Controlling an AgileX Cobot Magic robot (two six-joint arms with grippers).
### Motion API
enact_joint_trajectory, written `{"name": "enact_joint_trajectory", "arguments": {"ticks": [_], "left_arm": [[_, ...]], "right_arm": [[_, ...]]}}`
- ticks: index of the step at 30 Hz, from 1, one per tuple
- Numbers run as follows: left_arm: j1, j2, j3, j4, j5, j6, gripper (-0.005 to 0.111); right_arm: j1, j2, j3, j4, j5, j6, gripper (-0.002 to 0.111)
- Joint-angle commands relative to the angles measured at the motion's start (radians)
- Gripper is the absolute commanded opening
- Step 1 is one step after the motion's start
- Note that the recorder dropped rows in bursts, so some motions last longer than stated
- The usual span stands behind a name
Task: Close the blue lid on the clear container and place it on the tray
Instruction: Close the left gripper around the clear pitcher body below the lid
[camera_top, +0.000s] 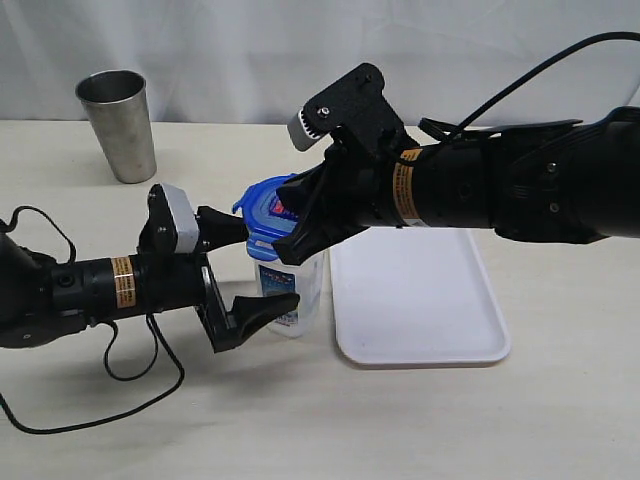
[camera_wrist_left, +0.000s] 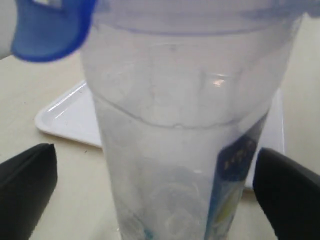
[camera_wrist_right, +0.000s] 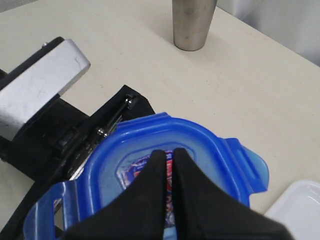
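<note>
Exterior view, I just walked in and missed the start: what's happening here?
The left gripper straddles the clear container, with its jaws open on either side of it. The right gripper, fingers shut, rests its tips on the blue lid. The lid sits on the container with its flaps sticking out, not snapped down. The container stands on the table beside the tray, not on it.
</note>
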Motion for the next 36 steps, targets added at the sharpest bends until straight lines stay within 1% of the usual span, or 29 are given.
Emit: {"name": "enact_joint_trajectory", "arguments": {"ticks": [1,4,8,11,21,24,29,36], "left_arm": [[-0.054,0.004,-0.056,-0.005,0.028,-0.013,0.103],[-0.083,0.023,-0.098,-0.005,0.085,-0.028,0.103],[-0.083,0.082,-0.126,-0.024,0.069,-0.028,0.103],[-0.083,0.082,-0.126,-0.028,0.047,-0.003,0.103],[-0.083,0.082,-0.126,-0.019,-0.031,-0.002,0.103],[-0.084,0.082,-0.126,-0.022,-0.034,-0.002,0.102],[-0.084,0.082,-0.126,-0.024,0.032,-0.006,0.102],[-0.084,0.082,-0.126,-0.028,0.03,-0.006,0.102]], "right_arm": [[0.001,0.006,-0.002,-0.008,0.017,0.005,0.005],[0.001,0.006,-0.002,-0.008,0.017,0.005,0.005],[0.001,0.006,-0.002,-0.008,0.017,0.005,0.005],[0.001,0.006,-0.002,-0.008,0.018,0.007,0.005],[0.001,0.006,-0.002,-0.008,0.018,0.007,0.005],[0.001,0.006,-0.002,-0.008,0.018,0.007,0.005],[0.001,0.006,-0.002,-0.008,0.018,0.007,0.005],[0.001,0.006,-0.002,-0.008,0.018,0.013,0.005]]}}
